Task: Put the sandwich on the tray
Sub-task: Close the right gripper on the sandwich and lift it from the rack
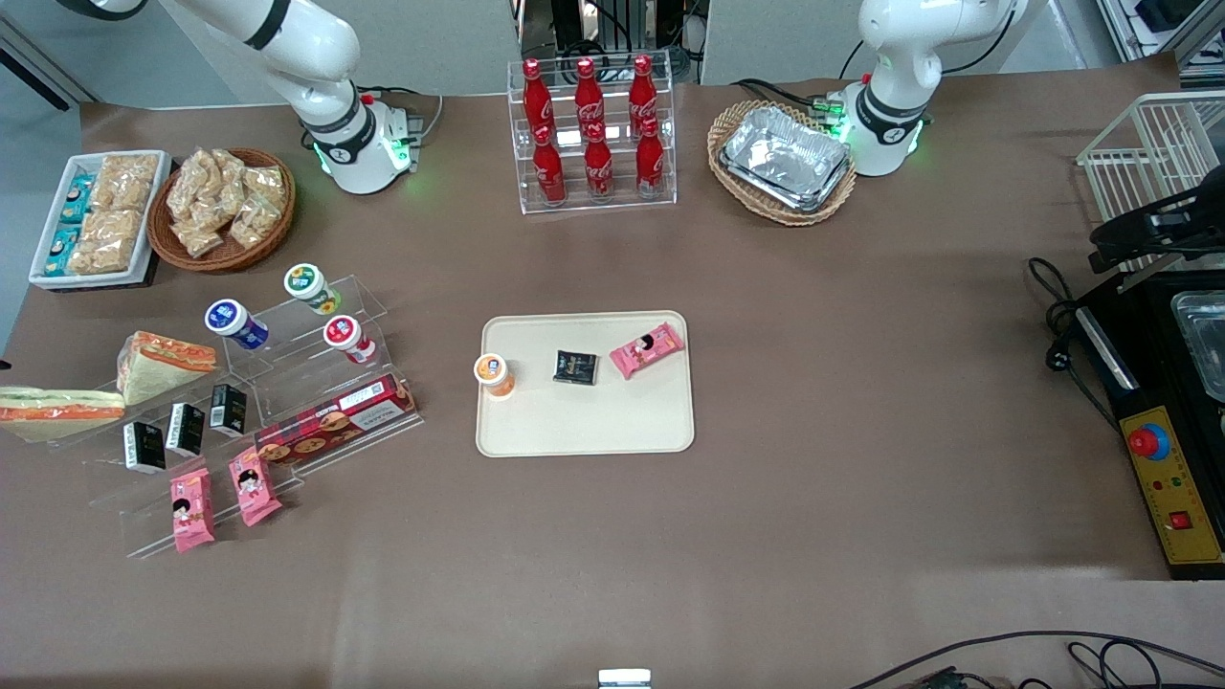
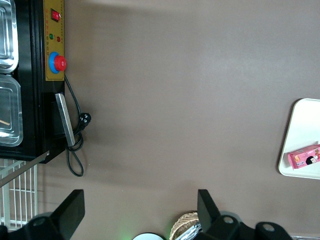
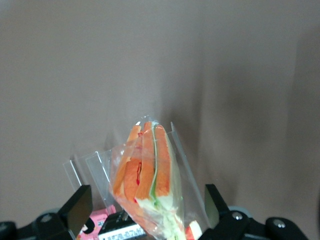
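Observation:
The sandwich [image 1: 57, 410], long and flat in clear wrap with an orange-red and green stripe, lies on a clear stand at the working arm's end of the table. The cream tray [image 1: 584, 421] sits mid-table and its edge shows in the left wrist view [image 2: 302, 130]. My right gripper [image 3: 145, 192] is out of the front view. In the right wrist view its fingers [image 3: 77, 205] stand wide open, with a wrapped sandwich end [image 3: 147, 165] of orange, red and green layers between them, touching neither.
A chunkier wedge sandwich [image 1: 165, 362] sits beside the long one. Clear stands hold cups [image 1: 234, 322], black boxes [image 1: 185, 428], a biscuit box [image 1: 335, 421] and pink packets [image 1: 191, 510]. The tray carries an orange cup [image 1: 495, 374], a black packet [image 1: 575, 367] and a pink packet [image 1: 647, 349].

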Available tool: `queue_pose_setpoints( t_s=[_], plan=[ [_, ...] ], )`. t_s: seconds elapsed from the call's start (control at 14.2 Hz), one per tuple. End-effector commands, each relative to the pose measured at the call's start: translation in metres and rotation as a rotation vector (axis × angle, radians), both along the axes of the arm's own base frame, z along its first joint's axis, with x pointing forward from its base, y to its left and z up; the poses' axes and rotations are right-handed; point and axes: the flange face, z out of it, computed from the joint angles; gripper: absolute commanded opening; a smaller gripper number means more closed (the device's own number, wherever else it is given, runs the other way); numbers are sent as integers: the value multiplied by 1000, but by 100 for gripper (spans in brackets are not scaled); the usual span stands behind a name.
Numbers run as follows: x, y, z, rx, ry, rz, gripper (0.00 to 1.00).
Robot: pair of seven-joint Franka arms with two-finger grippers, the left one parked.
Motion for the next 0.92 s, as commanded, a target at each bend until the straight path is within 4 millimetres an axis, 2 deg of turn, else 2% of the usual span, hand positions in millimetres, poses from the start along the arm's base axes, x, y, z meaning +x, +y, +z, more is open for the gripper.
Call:
queue_pose_setpoints(
  t_s=[0.0,0.42,0.49,0.57,0.64,0.71,0.78,0.85],
  plan=[
    [5,2,-18,16,-12,-67,100],
    [15,9,-42,9,6,-47,100],
    [15,9,-47,12,15,-39,96],
    [16,10,-51,13,21,-29,80],
    [20,16,-55,12,29,-11,59],
    [21,17,-57,12,33,-8,50],
    [20,16,-58,12,33,-5,48],
    [20,16,-57,12,37,16,34]
  ],
)
